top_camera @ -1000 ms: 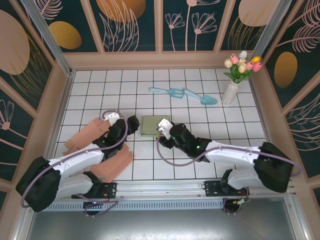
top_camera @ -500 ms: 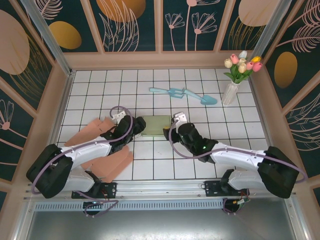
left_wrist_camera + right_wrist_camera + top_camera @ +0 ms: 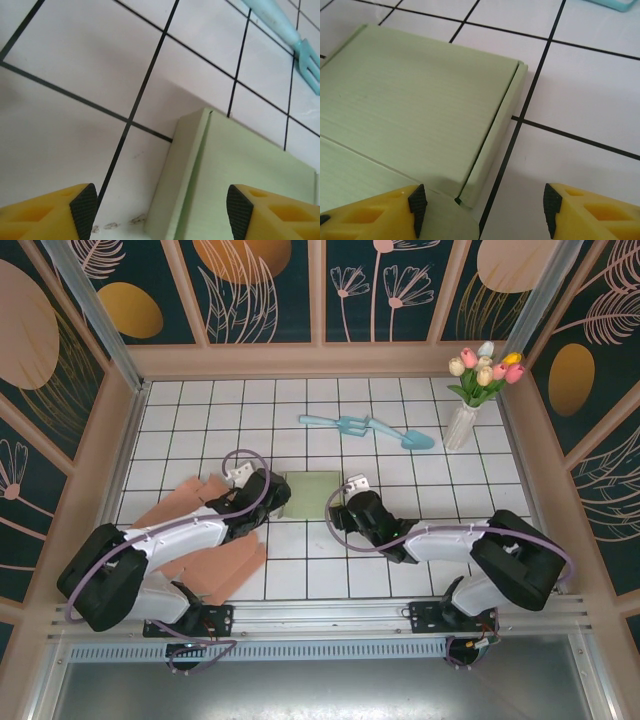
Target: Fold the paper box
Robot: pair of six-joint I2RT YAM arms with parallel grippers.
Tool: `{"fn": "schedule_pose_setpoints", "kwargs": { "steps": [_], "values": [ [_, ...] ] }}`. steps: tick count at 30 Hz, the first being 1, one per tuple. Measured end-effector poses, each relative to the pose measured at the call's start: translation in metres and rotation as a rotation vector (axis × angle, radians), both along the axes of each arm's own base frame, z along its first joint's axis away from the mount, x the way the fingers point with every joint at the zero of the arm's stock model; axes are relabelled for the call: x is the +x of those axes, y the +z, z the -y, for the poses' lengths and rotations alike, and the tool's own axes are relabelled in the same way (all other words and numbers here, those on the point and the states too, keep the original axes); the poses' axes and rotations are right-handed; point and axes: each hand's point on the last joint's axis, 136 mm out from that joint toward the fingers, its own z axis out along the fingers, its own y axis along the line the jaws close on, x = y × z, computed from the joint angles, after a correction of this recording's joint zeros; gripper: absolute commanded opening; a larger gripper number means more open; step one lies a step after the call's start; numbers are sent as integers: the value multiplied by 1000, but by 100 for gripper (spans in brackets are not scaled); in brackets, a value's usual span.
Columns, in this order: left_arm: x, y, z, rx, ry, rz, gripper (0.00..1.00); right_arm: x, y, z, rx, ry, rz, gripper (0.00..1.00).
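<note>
Lower left of the overhead frame: flat brown cardboard pieces (image 3: 225, 565) on the white-tiled counter (image 3: 180, 420), partly under the left arm. Just right of them, the left end effector (image 3: 280, 502), low over the tiles at the left edge of the paper box (image 3: 312, 494). Open, with nothing gripped.

Left wrist frame, same left end effector (image 3: 160, 212): yellow fingers with black pads (image 3: 82, 209) wide apart at the two bottom corners. Pale green paper box (image 3: 240, 170) in the lower right, its left edge between the fingers and clamped by neither. Lies flat at the centre of the counter, between the two arms.

Right of the box in the overhead frame, the right end effector (image 3: 338, 512), just beside the box's right edge. Also open and empty. Right wrist frame, right end effector (image 3: 485, 210): fingers (image 3: 417, 206) spread at the bottom corners, paper box (image 3: 415, 105) across the left half, its near right corner between them.

Farther up and right in the overhead frame: light blue garden fork (image 3: 348, 424) and trowel (image 3: 412, 437), then a vase of tulips (image 3: 462, 425) at the upper right.
</note>
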Motion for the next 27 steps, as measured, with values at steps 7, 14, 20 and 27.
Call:
{"fn": "schedule_pose_setpoints", "kwargs": {
  "steps": [7, 14, 20, 27],
  "values": [
    [-7, 6, 11, -47, -1, -5, 71, 0, -4, 0, 6, -2, 0, 65],
    [-9, -15, 13, -26, 11, -61, 71, 0, -3, 0, 18, -2, 10, 65],
    [-13, -31, 18, -27, 16, -125, 66, 0, -8, 0, 14, -2, 6, 66],
    [-12, -27, 29, -63, 24, -149, 67, 1, -8, -1, 21, -1, 12, 66]
  ]
}}
